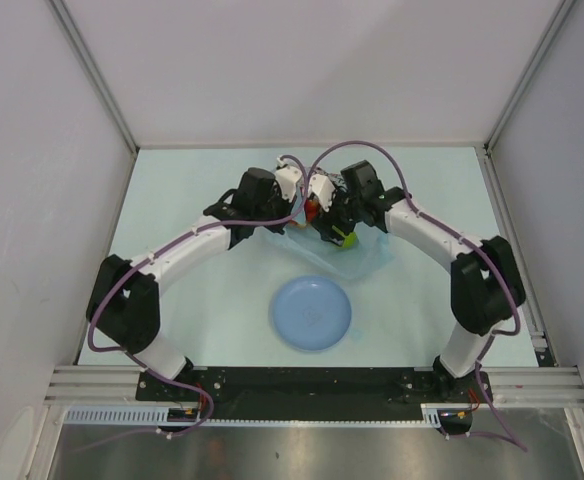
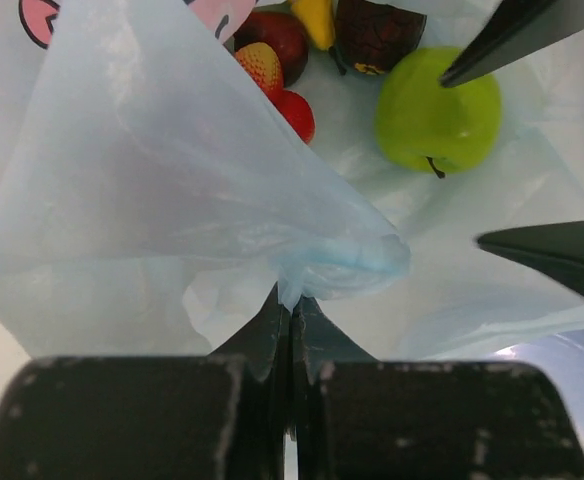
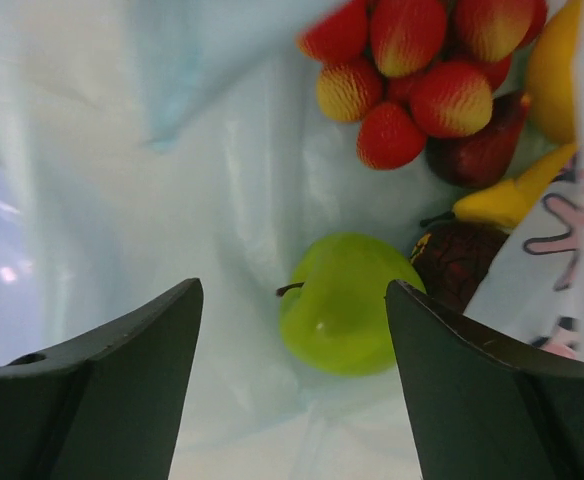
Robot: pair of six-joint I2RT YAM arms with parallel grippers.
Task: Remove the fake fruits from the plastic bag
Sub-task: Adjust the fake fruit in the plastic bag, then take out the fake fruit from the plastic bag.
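Looking down from above, you see the table with the plastic bag lying mid-table, just beyond the light-blue plate. Both arms bend over the bag's far end. Your left gripper is clenched on a gathered fold of the bag's film, which fans out from the pinch. Your right gripper has its jaws spread wide inside the bag and grasps nothing. The fake fruits are all in the bag. The bunch of red strawberries sits deepest, and the green apple lies between your right jaws, unclamped. Beside them are a dark red-purple fruit and a yellow fruit against the printed side.
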